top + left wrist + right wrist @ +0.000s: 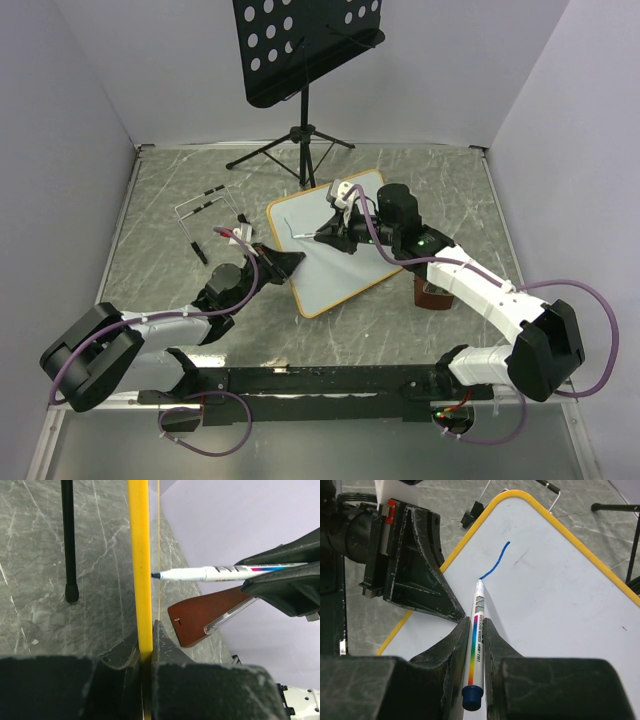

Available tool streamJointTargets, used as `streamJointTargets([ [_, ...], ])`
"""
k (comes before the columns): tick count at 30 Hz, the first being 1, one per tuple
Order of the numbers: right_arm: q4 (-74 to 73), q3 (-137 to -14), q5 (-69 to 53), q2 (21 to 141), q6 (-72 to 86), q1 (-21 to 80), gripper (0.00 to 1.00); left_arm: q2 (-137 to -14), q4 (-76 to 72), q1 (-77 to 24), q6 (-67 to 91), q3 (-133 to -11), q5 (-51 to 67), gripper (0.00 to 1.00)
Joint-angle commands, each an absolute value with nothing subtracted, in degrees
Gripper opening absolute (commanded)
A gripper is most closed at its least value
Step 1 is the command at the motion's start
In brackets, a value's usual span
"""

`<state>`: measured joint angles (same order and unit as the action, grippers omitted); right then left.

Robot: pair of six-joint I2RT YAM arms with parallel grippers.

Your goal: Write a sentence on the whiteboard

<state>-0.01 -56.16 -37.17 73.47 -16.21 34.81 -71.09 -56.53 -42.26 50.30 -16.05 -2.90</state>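
Right gripper (472, 626) clamps the marker (476, 650) — tip touching the whiteboard (560, 595) at the blue stroke's (496, 562) near end; left gripper (146, 644) pinches the whiteboard's frame.

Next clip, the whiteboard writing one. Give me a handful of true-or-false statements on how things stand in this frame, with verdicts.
1. The jaws of the right gripper hold a marker with its tip on the whiteboard. True.
2. The whole sentence is already on the board. False: only one short blue stroke is there.
3. The jaws of the left gripper are shut on the whiteboard's edge. True.
4. The whiteboard sits on the music stand. False: it is held up over the table, in front of the stand.
5. The marker writes in red. False: its line is blue.
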Motion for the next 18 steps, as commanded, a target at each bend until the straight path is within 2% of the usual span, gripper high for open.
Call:
streamJointTargets([
  [1,-1.6,-56.3,-37.2,72.5,-17.1,35.5,0.0,-71.5,-60.7,-42.7,46.2,-16.3,-1.6,0.01],
  [18,3.0,-59.9,-33.9,74.9,-15.3,35.2,0.0,-72.2,-61.9,-42.8,46.5,-15.9,-0.8,0.01],
])
